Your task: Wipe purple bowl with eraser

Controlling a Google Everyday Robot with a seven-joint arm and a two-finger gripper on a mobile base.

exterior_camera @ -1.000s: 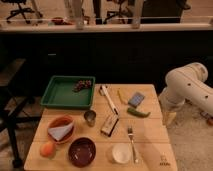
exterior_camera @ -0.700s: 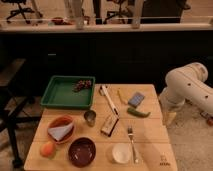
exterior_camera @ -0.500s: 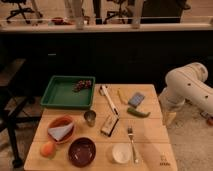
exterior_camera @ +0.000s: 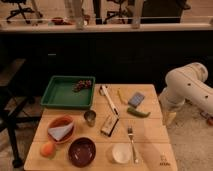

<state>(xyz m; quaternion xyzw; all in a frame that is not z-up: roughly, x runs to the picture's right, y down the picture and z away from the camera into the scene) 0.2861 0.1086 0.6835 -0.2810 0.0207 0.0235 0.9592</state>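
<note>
While eraser (exterior_camera: 109,125) lies centrally, hand (exterior_camera: 169,118) hangs beside table (exterior_camera: 150,134).

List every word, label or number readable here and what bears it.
None can be read.
Small dark mark at the front right corner of the table: too blurred to read.
No lettering shows on the eraser or purple bowl.
None on the gripper, beside the table's right edge.
</note>
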